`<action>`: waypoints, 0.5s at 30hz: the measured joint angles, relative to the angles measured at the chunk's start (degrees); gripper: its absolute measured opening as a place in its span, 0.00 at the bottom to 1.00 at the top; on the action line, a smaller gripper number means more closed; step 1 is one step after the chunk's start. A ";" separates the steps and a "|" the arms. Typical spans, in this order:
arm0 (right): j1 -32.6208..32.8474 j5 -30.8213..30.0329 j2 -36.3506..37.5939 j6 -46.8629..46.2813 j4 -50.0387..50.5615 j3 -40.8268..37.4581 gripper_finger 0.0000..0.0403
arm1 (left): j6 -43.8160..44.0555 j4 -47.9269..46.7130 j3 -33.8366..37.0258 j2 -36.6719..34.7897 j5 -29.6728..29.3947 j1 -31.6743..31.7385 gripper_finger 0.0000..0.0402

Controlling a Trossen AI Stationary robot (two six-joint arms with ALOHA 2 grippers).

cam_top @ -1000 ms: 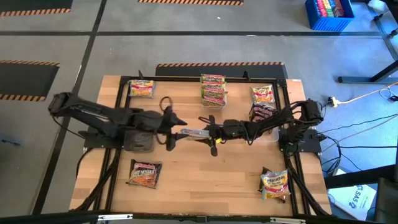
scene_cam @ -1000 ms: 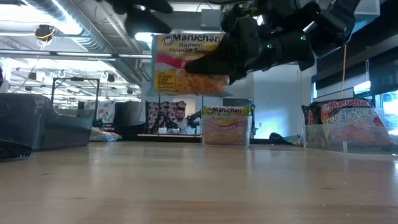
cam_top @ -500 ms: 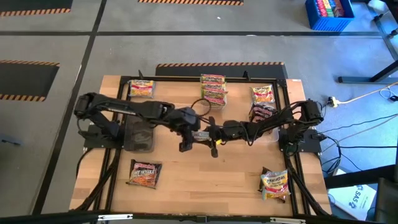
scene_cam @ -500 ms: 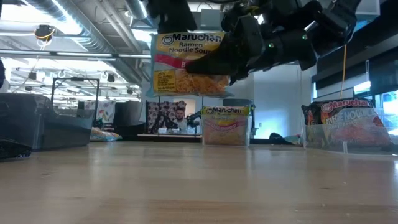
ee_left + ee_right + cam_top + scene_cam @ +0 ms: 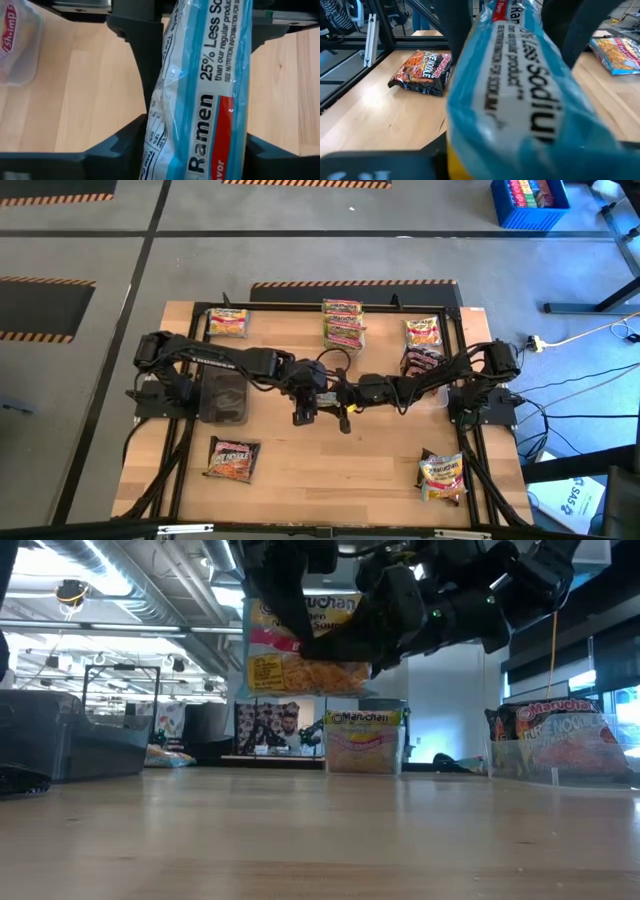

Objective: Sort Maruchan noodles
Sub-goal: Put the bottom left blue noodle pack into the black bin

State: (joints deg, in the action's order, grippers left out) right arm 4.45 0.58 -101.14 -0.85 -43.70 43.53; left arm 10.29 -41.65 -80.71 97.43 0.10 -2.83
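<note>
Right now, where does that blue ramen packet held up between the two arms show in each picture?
High view: blue ramen packet, centre, mostly hidden between the grippers.
Low view: top centre, above the table.
Left wrist view: fills the middle.
Right wrist view: fills the centre.
Shared landmark: dark brown packet.

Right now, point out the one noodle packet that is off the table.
The light-blue Maruchan packet, held in mid-air over the table's middle between the left end effector and right end effector. Every other packet lies on the table or in its tubs.
</note>
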 joint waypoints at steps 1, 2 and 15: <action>0.00 0.00 0.00 -0.16 0.15 0.00 0.30 | -0.18 -0.02 0.00 0.00 -0.03 0.00 0.43; 0.00 -0.02 0.00 -0.24 0.25 0.00 0.30 | -0.42 -0.02 0.00 0.00 -0.18 0.00 0.40; 0.02 0.75 2.93 -3.96 3.69 0.04 0.61 | -2.05 -7.08 -0.04 -2.76 -2.87 -0.19 0.30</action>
State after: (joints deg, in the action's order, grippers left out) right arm 4.47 1.33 -98.21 -4.81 -40.01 43.57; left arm 8.24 -48.73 -80.75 94.67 -2.77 -3.02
